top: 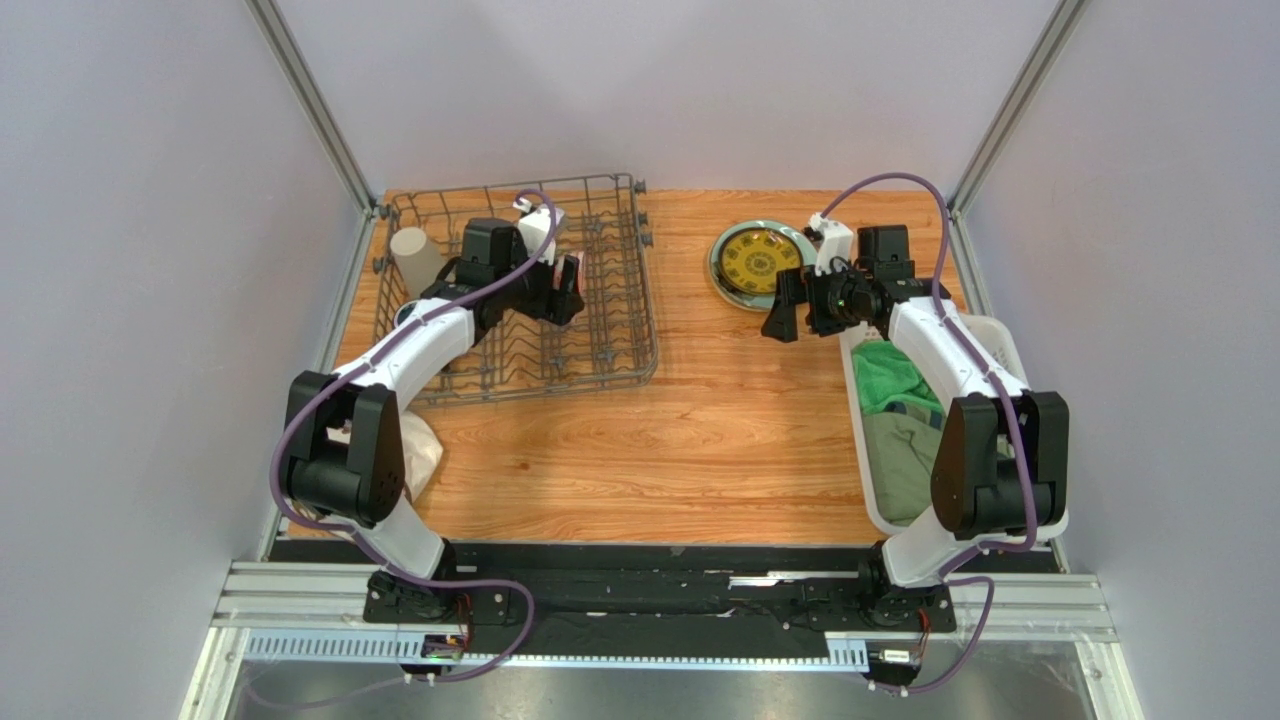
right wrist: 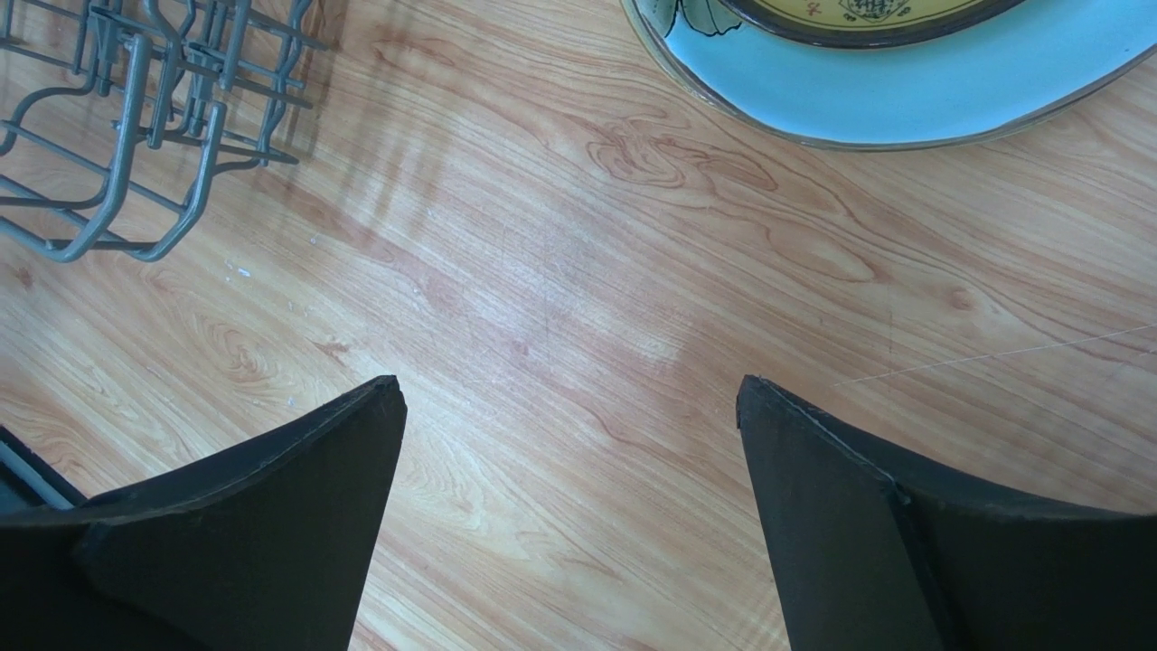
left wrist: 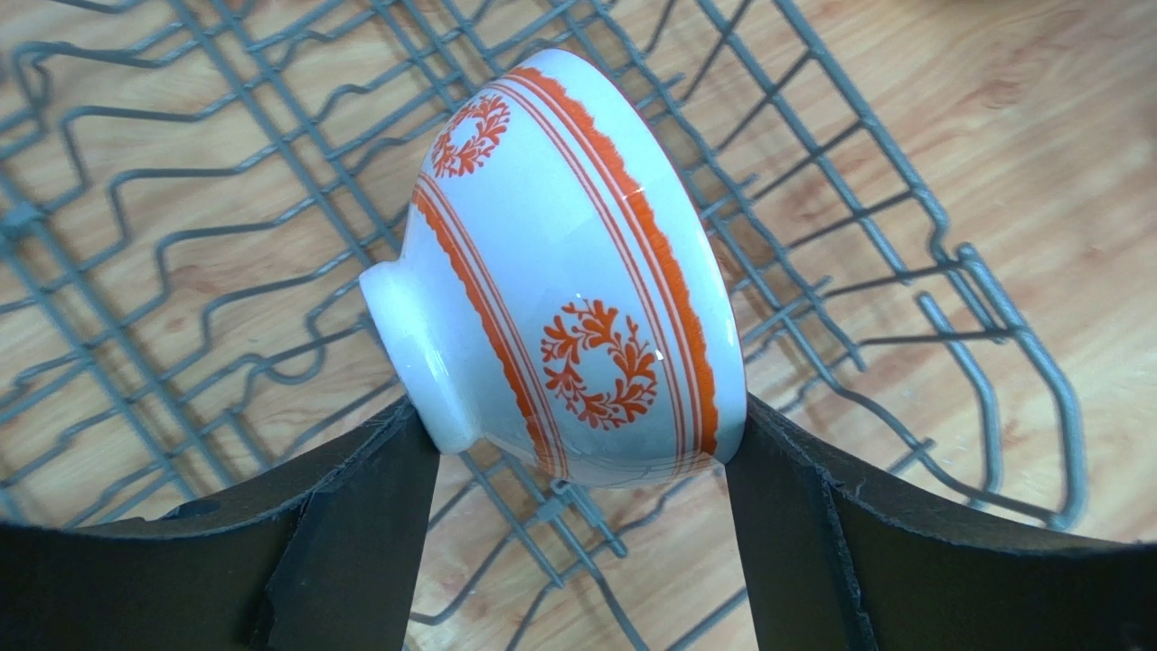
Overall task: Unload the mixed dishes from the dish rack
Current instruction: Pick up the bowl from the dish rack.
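Over the dish rack (top: 594, 353), clamping the small red-and-white bowl (left wrist: 571, 271) sideways in the left claw (left wrist: 581, 407), foot to rim, probably for lifting out cleanly. Near the yellow-and-dark patterned plate (top: 756, 258) on the counter (top: 706, 450), holding the right claw (right wrist: 571, 387) spread wide, empty.

Red-and-white bowl (left wrist: 571, 271) in left pincer (left wrist: 577, 414) over rack (left wrist: 972, 261)

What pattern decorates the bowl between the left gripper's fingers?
The bowl is white with orange-red bands and wreaths; best in left wrist view.
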